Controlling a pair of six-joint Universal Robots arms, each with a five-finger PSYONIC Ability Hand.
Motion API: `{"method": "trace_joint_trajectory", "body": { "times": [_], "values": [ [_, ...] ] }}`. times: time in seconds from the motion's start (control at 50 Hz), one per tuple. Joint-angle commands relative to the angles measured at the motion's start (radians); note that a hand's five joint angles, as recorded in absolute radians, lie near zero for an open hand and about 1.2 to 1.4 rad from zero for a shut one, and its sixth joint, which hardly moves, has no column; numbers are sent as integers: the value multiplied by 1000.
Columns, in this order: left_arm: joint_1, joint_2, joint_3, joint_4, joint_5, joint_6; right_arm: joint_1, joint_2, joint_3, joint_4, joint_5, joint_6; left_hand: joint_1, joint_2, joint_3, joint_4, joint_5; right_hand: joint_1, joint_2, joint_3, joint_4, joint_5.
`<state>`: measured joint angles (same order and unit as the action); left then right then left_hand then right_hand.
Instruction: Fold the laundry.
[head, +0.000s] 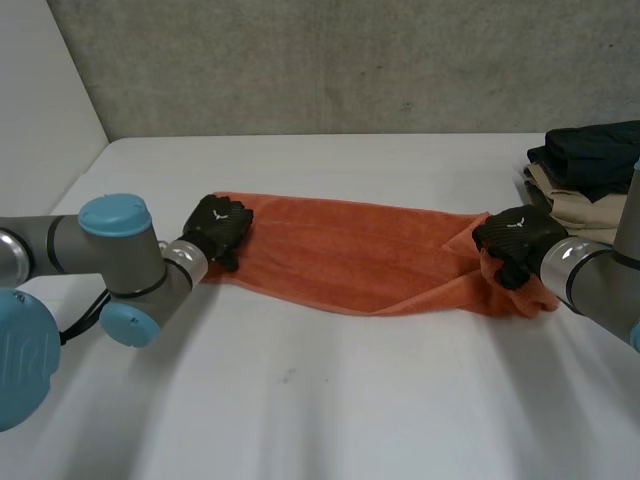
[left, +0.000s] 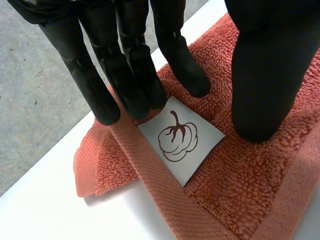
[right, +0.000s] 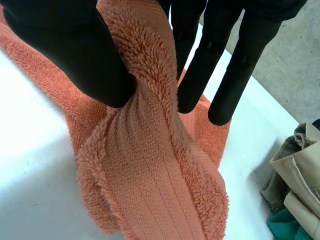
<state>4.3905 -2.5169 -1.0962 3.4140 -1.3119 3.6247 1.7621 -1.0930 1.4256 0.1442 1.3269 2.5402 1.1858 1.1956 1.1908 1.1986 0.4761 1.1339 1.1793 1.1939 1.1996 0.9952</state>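
An orange towel (head: 350, 260) lies stretched out across the table (head: 330, 410), with its front edge folded back in a shallow triangle. My left hand (head: 218, 228) sits on the towel's left corner. In the left wrist view its straight fingers (left: 130, 75) press on the hem and its thumb (left: 265, 75) presses on the towel (left: 240, 200). A white label (left: 180, 137) lies flat between them. My right hand (head: 515, 240) is at the right end. There its thumb (right: 75, 50) and fingers pinch a raised ridge of the towel (right: 150, 175).
A pile of dark, beige and teal clothes (head: 590, 170) sits at the table's far right, just behind my right hand, and also appears as the clothes pile (right: 300, 170) beside the towel's end. A grey wall (head: 330, 60) runs behind the table.
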Motion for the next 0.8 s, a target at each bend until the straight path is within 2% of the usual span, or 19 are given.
{"method": "trace_joint_trajectory", "body": {
  "times": [0.02,0.18,0.22,0.28,0.3,0.34,0.38,0.48,0.68,0.8],
  "values": [
    [3,81,-39,-48,-38,-1,-3,-7,-8,6,1,-1,210,201,205,198,746,262,217,202,197,227],
    [44,427,-276,-56,-87,-83,-27,-90,-16,37,-8,14,210,201,205,198,746,262,217,202,197,227],
    [61,524,-347,-38,-73,-122,-42,-126,-17,38,-14,34,210,201,205,198,746,262,217,202,197,227],
    [64,579,-405,-27,-38,-155,-56,-143,-19,43,-25,54,210,201,205,198,746,262,217,202,197,227],
    [57,583,-439,-27,-2,-165,-59,-142,-17,45,-32,61,31,21,26,18,566,262,217,202,197,227],
    [38,576,-470,-28,42,-170,-59,-139,-14,45,-38,63,-436,-445,-441,-448,100,262,217,202,197,227],
    [-6,544,-501,-28,88,-166,-58,-127,-13,43,-41,61,-733,-743,-738,-746,-198,262,217,202,197,227],
    [-71,426,-476,-12,97,-118,-44,-104,-14,46,-35,54,-714,-724,-719,-727,-179,262,217,202,197,227],
    [-166,183,-253,-15,42,-77,-18,-65,3,29,-23,46,-424,-434,-429,-437,111,262,217,202,197,227],
    [-161,98,-150,-65,-15,-28,-12,-56,6,28,-17,46,-403,-413,-408,-416,132,262,217,202,197,227]
  ]
}}
